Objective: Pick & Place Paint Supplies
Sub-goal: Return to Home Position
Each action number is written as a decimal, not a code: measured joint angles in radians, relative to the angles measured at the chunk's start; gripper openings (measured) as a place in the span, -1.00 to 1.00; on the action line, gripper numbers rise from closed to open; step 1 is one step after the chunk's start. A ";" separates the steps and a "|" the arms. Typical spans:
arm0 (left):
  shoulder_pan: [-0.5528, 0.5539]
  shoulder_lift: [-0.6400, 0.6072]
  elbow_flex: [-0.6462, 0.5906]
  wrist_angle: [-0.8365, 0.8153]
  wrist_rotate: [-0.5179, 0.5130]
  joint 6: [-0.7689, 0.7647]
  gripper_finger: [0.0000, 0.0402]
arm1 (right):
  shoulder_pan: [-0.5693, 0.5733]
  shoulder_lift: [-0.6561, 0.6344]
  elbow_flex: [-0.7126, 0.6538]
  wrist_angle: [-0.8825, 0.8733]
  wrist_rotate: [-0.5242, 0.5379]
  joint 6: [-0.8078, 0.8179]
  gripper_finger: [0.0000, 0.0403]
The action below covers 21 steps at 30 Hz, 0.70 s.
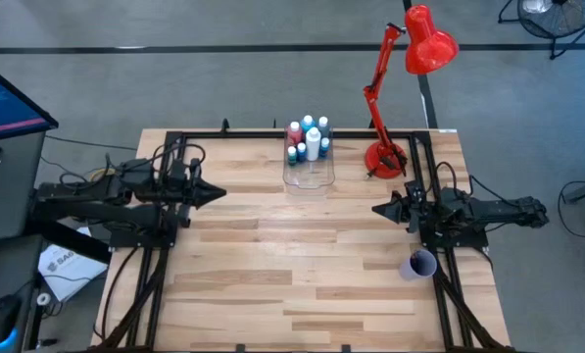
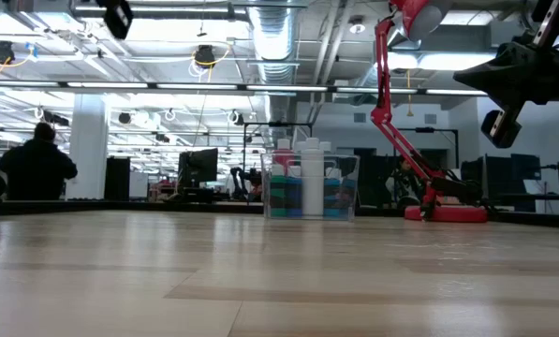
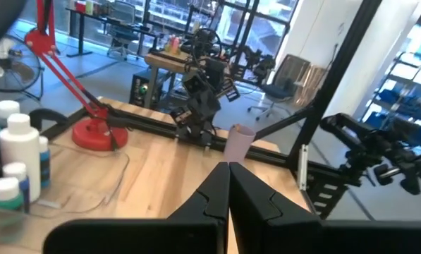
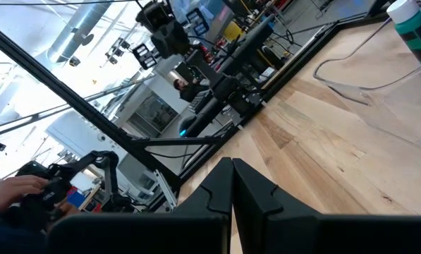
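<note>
Several paint bottles point(image 1: 309, 139), white, blue-green and pink-red, stand upright inside a clear box point(image 1: 308, 169) at the table's far middle; the low view shows them too point(image 2: 309, 185). My left gripper point(image 1: 220, 194) hovers shut over the table's left side, pointing level toward the right. Over the right side, my right gripper point(image 1: 376, 208) is shut and points level toward the left. Both are empty. The shut fingers show in the left wrist view point(image 3: 228, 173) and in the right wrist view point(image 4: 233, 169).
A red desk lamp point(image 1: 390, 155) stands at the far right of the table, beside the box. A small purple cup point(image 1: 418, 265) stands near the right arm's base. Bare wood lies between the two grippers and toward the near edge.
</note>
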 joint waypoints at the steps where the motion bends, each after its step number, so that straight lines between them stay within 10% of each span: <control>1: -0.005 -0.021 -0.018 0.004 -0.005 -0.007 -1.00 | 0.000 0.000 0.000 0.000 0.000 0.000 -1.00; 21: -0.027 -0.364 -0.360 0.035 -0.044 -0.036 -1.00 | 0.000 0.000 0.000 0.000 0.000 0.000 -1.00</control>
